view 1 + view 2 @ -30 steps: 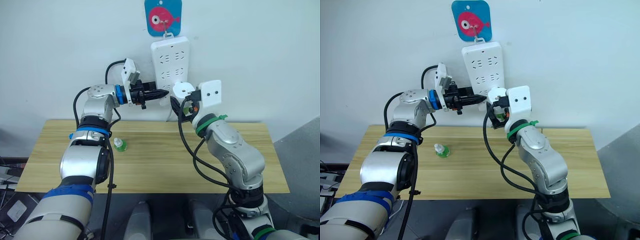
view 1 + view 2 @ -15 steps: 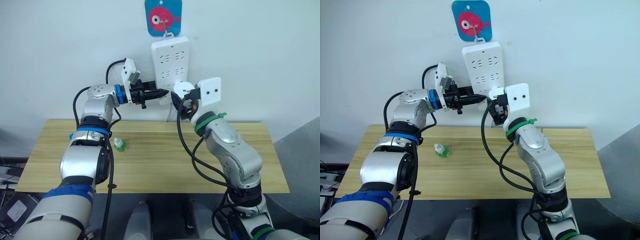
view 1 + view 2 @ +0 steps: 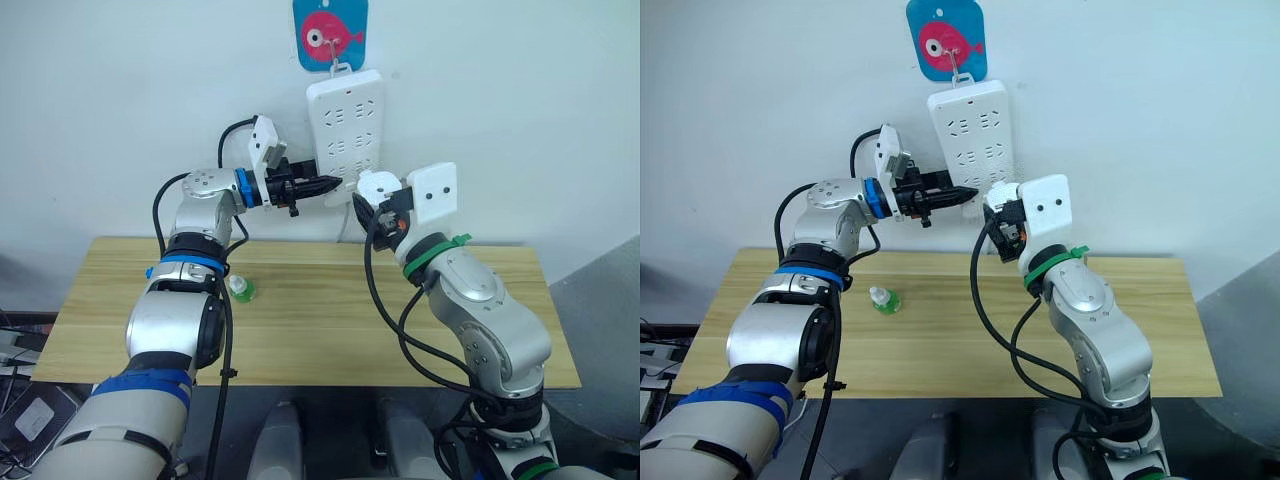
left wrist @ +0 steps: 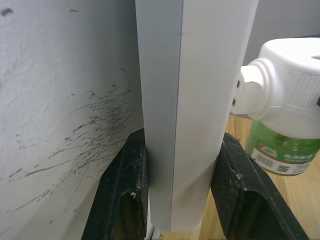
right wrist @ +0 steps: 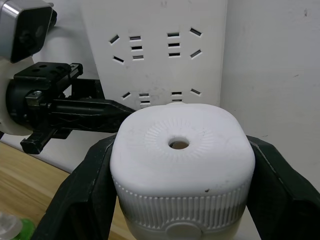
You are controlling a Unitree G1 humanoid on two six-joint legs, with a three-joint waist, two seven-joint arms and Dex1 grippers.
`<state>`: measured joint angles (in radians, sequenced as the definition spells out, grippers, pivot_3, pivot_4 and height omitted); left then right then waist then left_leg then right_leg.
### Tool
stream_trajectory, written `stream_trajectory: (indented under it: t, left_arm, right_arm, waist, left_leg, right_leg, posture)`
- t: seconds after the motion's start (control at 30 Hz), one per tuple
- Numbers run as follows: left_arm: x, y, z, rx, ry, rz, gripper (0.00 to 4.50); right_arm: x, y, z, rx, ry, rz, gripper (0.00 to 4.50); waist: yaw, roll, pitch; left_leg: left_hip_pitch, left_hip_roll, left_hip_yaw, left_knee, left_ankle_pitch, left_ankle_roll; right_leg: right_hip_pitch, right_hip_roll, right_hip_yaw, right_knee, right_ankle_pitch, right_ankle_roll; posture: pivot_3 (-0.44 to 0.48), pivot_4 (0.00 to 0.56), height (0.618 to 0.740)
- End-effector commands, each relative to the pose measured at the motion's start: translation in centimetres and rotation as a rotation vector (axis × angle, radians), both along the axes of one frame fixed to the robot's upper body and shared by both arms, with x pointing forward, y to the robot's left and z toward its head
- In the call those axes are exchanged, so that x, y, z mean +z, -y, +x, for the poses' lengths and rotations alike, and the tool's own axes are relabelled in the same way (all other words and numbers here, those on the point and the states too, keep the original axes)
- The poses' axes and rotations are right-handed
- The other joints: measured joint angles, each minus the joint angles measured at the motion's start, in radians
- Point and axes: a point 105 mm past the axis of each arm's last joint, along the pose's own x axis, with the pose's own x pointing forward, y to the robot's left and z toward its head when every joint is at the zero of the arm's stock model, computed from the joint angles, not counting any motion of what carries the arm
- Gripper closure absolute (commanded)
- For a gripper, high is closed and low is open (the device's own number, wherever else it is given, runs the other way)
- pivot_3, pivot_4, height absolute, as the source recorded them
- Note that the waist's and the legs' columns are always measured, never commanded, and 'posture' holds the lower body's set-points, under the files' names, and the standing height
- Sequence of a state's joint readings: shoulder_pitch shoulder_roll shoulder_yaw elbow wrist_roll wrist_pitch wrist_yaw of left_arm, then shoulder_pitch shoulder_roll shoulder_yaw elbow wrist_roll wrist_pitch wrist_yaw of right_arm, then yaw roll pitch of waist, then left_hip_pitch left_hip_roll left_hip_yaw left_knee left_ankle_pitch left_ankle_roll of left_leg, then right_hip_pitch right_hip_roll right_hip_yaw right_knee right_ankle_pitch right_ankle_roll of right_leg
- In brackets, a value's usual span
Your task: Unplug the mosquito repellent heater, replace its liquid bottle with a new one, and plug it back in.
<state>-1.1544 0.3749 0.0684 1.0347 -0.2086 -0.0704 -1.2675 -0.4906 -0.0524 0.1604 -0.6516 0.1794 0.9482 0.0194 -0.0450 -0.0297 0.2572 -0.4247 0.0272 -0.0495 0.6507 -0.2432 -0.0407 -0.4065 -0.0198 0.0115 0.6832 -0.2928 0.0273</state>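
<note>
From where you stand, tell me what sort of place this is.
Probably an indoor test corner: a light wooden table against a plain white wall, a long white power strip hung under a blue card with a pink fish.

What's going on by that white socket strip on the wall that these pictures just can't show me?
- Whether the heater prongs are in the power strip: right wrist view, the heater's own body covers them.
- The strip's socket face: left wrist view, seen edge-on between the left gripper fingers.
- The heater's bottle: cut by the frame edge, label too small.
- Bottle on the table: head views, cap detail too small.
</note>
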Motion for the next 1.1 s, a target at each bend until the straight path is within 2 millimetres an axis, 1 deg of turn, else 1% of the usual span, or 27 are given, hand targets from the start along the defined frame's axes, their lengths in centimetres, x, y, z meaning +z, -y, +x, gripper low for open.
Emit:
stream_trajectory:
  t: [0.03, 0.23, 0.37, 0.43, 0.47, 0.5, 0.6, 0.67, 0.77, 0.87, 0.93, 0.97, 1.03, 1.1]
  left_arm:
    - [0.9, -0.4, 0.6, 0.050, 0.012, -0.018, 3.20]
    - [0.9, -0.5, 0.7, 0.059, 0.016, -0.014, 3.20]
    - [0.8, -0.7, 0.7, 0.071, 0.017, -0.014, 3.20]
    - [0.9, -1.1, 0.8, 0.086, 0.014, -0.023, 3.20]
    - [0.9, -1.3, 0.8, 0.092, 0.012, -0.027, 2.48]
    - [0.9, -1.5, 0.8, 0.094, 0.008, -0.029, 2.27]
    - [0.9, -2.6, 0.8, 0.124, 0.005, -0.036, 1.34]
    - [0.7, -3.6, 0.7, 0.147, 0.004, -0.035, 0.79]
    - [0.3, -5.0, 0.3, 0.185, 0.006, -0.027, 0.02]
    - [0.1, -6.4, -0.2, 0.221, 0.008, -0.021, 0.02]
    - [-0.1, -7.8, -1.2, 0.245, 0.012, -0.008, 0.02]
    - [-0.3, -8.6, -2.0, 0.257, 0.016, 0.007, 0.02]
    - [-0.7, -9.3, -3.5, 0.269, 0.009, 0.022, 0.02]
    - [-1.1, -9.2, -5.0, 0.259, 0.003, 0.038, 0.02]
  right_arm:
    - [1.9, -0.1, -0.9, 0.011, 0.077, 0.025, 1.48]
    - [2.2, 0.6, -1.1, 0.000, 0.093, 0.033, 1.48]
    - [2.2, 1.4, -1.3, -0.010, 0.100, 0.035, 1.48]
    - [2.0, 2.0, -1.3, -0.014, 0.099, 0.031, 1.48]
    - [1.9, 2.3, -1.3, -0.016, 0.098, 0.028, 1.48]
    - [1.8, 2.6, -1.3, -0.018, 0.096, 0.024, 1.48]
    - [1.6, 3.5, -1.0, -0.026, 0.088, 0.020, 1.48]
    - [1.5, 4.2, -0.6, -0.035, 0.084, 0.019, 1.48]
    - [1.3, 5.3, -0.1, -0.063, 0.077, 0.026, 1.48]
    - [1.0, 6.0, 0.2, -0.078, 0.066, 0.042, 1.48]
    - [0.7, 6.7, 0.5, -0.088, 0.056, 0.052, 1.48]
    - [0.5, 7.1, 0.6, -0.097, 0.045, 0.058, 1.48]
    - [0.1, 7.8, 0.9, -0.109, 0.032, 0.066, 1.48]
    - [-0.1, 8.2, 1.1, -0.114, 0.025, 0.071, 1.48]
  waist:
    - [-0.002, 0.000, 0.000]
    - [-0.004, 0.000, 0.000]
    - [-0.004, 0.000, 0.000]
    - [-0.004, 0.000, 0.000]
    - [-0.005, 0.000, 0.000]
    - [-0.009, 0.000, 0.000]
    - [-0.014, 0.001, 0.001]
    - [-0.015, 0.001, 0.001]
    - [-0.022, 0.001, 0.001]
    - [-0.041, 0.001, 0.001]
    - [-0.046, 0.001, 0.001]
    - [-0.047, 0.001, 0.001]
    - [-0.045, 0.002, 0.001]
    - [-0.037, 0.002, 0.001]
  left_leg:
    - [0.000, 0.000, 0.000, 0.000, 0.001, 0.000]
    - [0.000, 0.000, 0.000, 0.000, 0.001, 0.000]
    - [0.000, 0.000, 0.000, 0.000, 0.001, 0.000]
    - [0.000, 0.000, 0.000, 0.000, 0.001, 0.000]
    - [0.000, 0.000, 0.000, 0.000, 0.001, 0.000]
    - [0.000, 0.000, 0.000, 0.000, 0.001, 0.000]
    - [0.000, 0.000, 0.000, 0.000, 0.001, 0.000]
    - [0.000, 0.000, 0.000, 0.000, 0.002, 0.000]
    - [0.004, 0.000, 0.000, 0.000, 0.002, 0.000]
    - [0.008, 0.000, 0.001, -0.001, 0.003, 0.001]
    - [0.010, 0.001, 0.001, -0.003, 0.004, 0.001]
    - [0.010, 0.002, 0.001, -0.004, 0.004, 0.001]
    - [0.010, 0.004, 0.001, -0.005, 0.004, 0.001]
    - [0.008, 0.005, -0.001, -0.006, 0.004, 0.000]
  right_leg:
    - [0.000, 0.000, 0.000, 0.000, 0.000, 0.000]
    - [0.000, 0.000, 0.000, 0.001, 0.001, 0.001]
    - [0.000, 0.000, 0.000, 0.001, 0.001, 0.001]
    - [0.000, 0.000, 0.000, 0.001, 0.001, 0.001]
    - [0.000, 0.000, 0.000, 0.001, 0.001, 0.001]
    - [0.000, 0.000, 0.000, 0.001, 0.001, 0.001]
    - [0.000, 0.001, 0.000, 0.000, 0.001, 0.001]
    - [0.000, 0.001, 0.000, 0.001, 0.001, 0.001]
    - [0.000, 0.002, 0.003, 0.007, 0.001, 0.001]
    - [0.000, 0.002, 0.005, 0.011, 0.001, 0.001]
    - [0.000, 0.004, 0.005, 0.012, 0.001, 0.000]
    - [-0.001, 0.005, 0.005, 0.012, 0.000, -0.001]
    - [-0.002, 0.005, 0.006, 0.013, 0.000, -0.002]
    - [-0.003, 0.004, 0.005, 0.014, 0.000, -0.002]
  posture:
    - [-0.099, 0.282, 0.740]
    - [-0.099, 0.280, 0.740]
    - [-0.100, 0.279, 0.740]
    - [-0.100, 0.279, 0.740]
    - [-0.100, 0.279, 0.740]
    - [-0.100, 0.278, 0.740]
    - [-0.100, 0.278, 0.740]
    - [-0.082, 0.274, 0.740]
    - [-0.082, 0.274, 0.740]
    - [-0.055, 0.260, 0.740]
    - [-0.055, 0.260, 0.740]
    - [-0.042, 0.254, 0.740]
    - [-0.033, 0.253, 0.740]
    - [-0.028, 0.251, 0.740]
